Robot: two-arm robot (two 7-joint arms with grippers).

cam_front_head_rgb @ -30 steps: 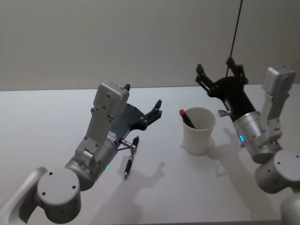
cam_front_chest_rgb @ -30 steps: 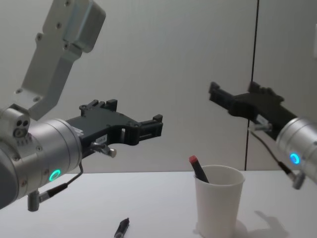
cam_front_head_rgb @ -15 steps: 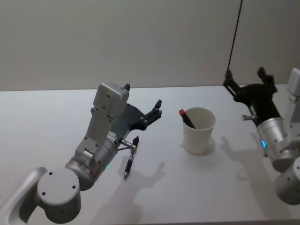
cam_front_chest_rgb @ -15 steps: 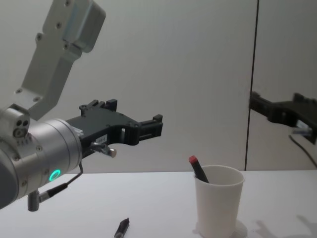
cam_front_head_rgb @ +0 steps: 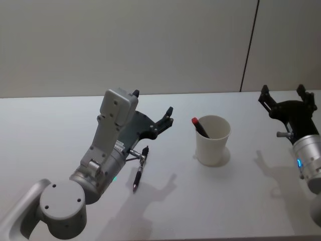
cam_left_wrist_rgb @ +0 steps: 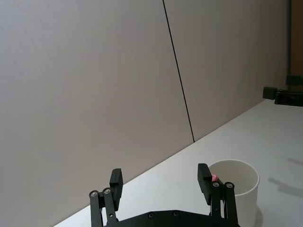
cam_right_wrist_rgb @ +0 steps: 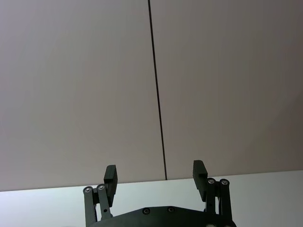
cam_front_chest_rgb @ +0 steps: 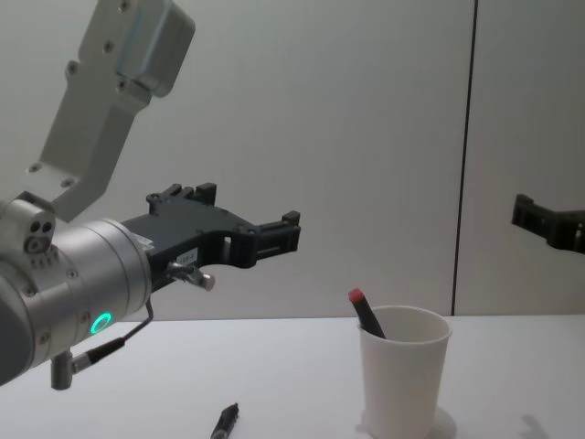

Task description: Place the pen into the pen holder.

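Left gripper [cam_front_head_rgb: 168,116] hangs above the worktop [cam_front_head_rgb: 50,125], jaws spread, empty, pointing toward the back wall. Black pen [cam_front_head_rgb: 138,176] lies flat on the worktop just beside the left arm, apart from the holder. Pen holder, a white paper cup, stands upright mid-worktop. Red-capped pen [cam_front_head_rgb: 199,126] leans inside it, cap above the rim. Right gripper [cam_front_head_rgb: 282,94] is raised at the right edge, jaws spread, empty, well apart from the cup.
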